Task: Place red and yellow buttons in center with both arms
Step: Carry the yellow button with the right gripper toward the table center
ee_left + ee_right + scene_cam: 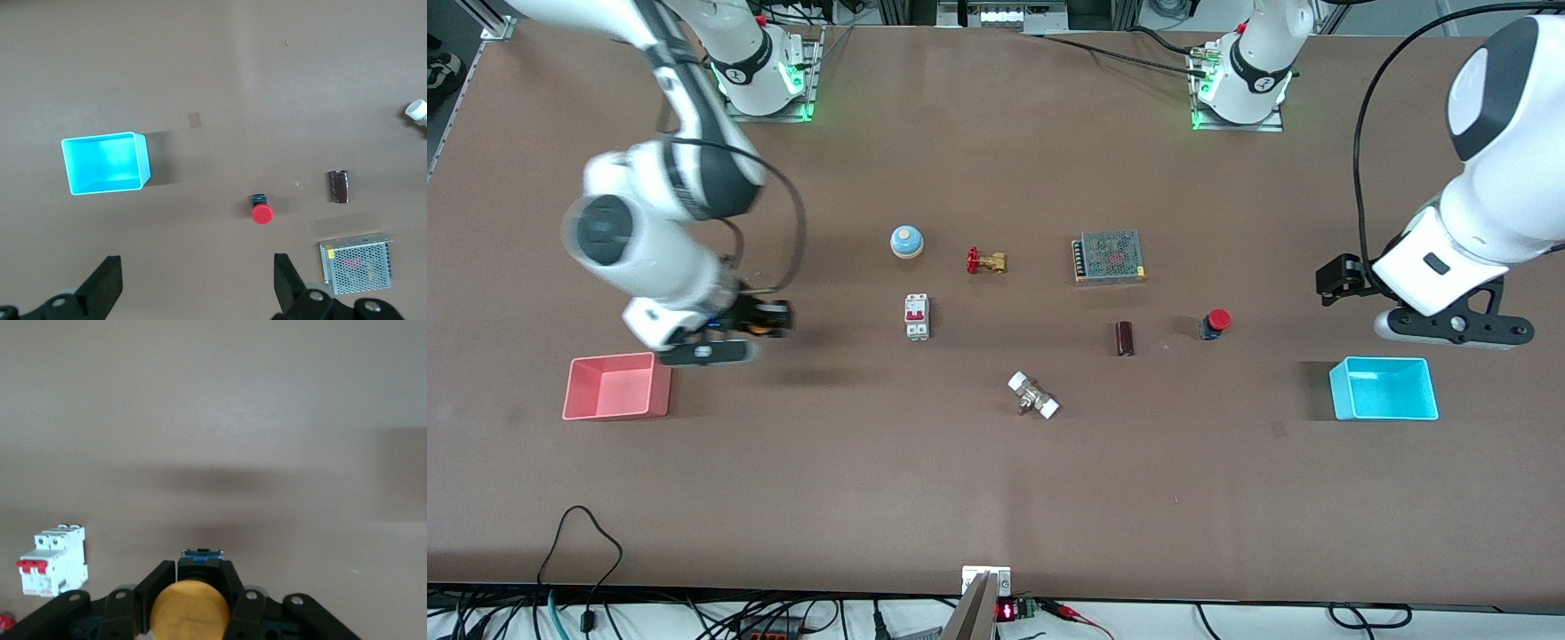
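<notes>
The right gripper point(760, 317), over the desk point(996, 480) above the pink bin point(616, 387), is clamping the yellow button point(190, 610). The left gripper point(197, 283) is hanging wide open and empty above the cyan bin point(1384, 388). The red button point(1215, 324) is sitting ungrasped toward the left arm's end; neither is at the center yet.

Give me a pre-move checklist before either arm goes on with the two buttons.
1. Right gripper shut on the yellow button: ok, fingers clamp its body.
2. Yellow button off the table: ok, a shadow lies under it beside the pink bin.
3. Left gripper open for the red button: ok, fingers wide apart.
4. Left gripper over the red button: not ok, the button sits outside its fingers.
5. Red button upright and free: ok, apart from the dark cylinder.
6. Drop spot bare: cannot tell, the white breaker and metal fitting lie near the middle.
</notes>
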### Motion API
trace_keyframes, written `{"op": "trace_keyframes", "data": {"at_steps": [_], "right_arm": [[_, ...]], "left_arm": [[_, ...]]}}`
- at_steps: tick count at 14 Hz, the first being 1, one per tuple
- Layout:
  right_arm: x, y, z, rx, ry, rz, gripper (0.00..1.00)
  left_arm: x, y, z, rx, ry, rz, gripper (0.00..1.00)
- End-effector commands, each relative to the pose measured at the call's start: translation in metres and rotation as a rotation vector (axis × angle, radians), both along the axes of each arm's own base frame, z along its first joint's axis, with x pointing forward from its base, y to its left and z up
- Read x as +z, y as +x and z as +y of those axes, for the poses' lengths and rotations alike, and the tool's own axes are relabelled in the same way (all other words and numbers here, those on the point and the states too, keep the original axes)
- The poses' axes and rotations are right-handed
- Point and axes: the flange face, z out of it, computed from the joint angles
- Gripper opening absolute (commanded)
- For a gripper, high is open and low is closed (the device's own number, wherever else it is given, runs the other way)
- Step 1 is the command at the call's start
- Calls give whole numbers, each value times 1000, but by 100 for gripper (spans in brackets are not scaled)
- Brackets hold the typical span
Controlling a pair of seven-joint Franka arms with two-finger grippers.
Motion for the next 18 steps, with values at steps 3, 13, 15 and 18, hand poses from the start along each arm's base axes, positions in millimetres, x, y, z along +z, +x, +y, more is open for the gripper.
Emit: {"op": "trace_keyframes", "data": {"at_steps": [3, 13, 15, 18], "right_arm": [[-61, -4, 2, 14, -1, -49, 30], [-114, -7, 2, 68, -26, -44, 34], [-115, -7, 2, 68, -25, -44, 41], [-114, -5, 1, 61, -23, -46, 78]], "left_arm": [[21, -55, 27, 30, -6, -52, 100], [12, -82, 16, 0, -2, -46, 100], [13, -81, 15, -3, -1, -51, 100], [13, -82, 14, -22, -2, -48, 100]]}}
